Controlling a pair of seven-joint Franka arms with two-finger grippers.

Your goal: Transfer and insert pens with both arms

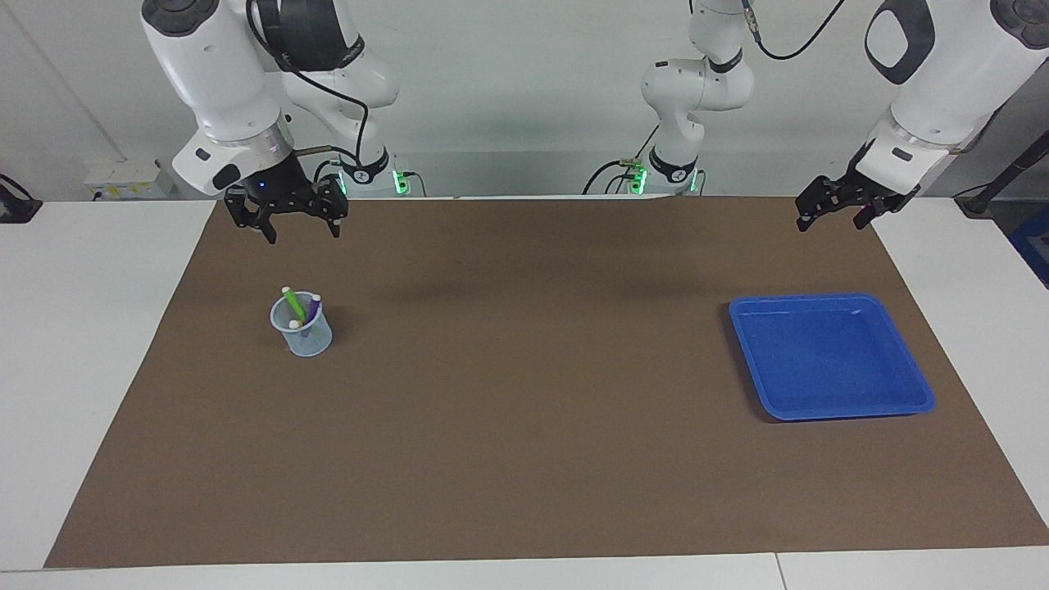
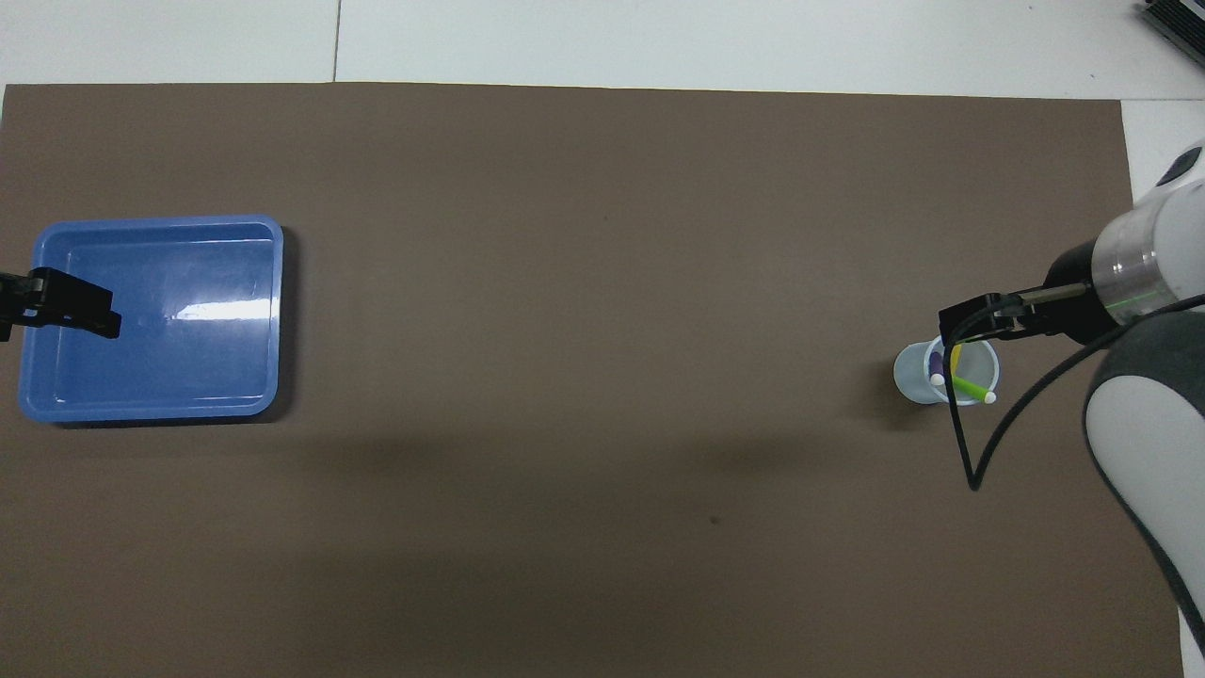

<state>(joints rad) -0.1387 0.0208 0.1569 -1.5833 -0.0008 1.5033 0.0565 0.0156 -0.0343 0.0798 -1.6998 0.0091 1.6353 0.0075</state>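
My right claw (image 1: 283,227) hangs unclenched and empty above the mat just robot-side of the cup (image 1: 302,327), so its three pens (image 1: 300,310), leaning cap-up, lie below and ahead, while my left claw (image 1: 833,211), also slack, waits by the tray (image 1: 830,357).

Overhead: right end effector (image 2: 970,318) covers the farther rim of the clear cup (image 2: 915,375) beneath it and the top of the yellow pen (image 2: 955,357); black cable (image 2: 958,414) crosses the cup mouth; left end effector (image 2: 66,311) cut by the frame edge, over the blue tray (image 2: 268,320); facing view: yellow pen's body hidden in the cup.
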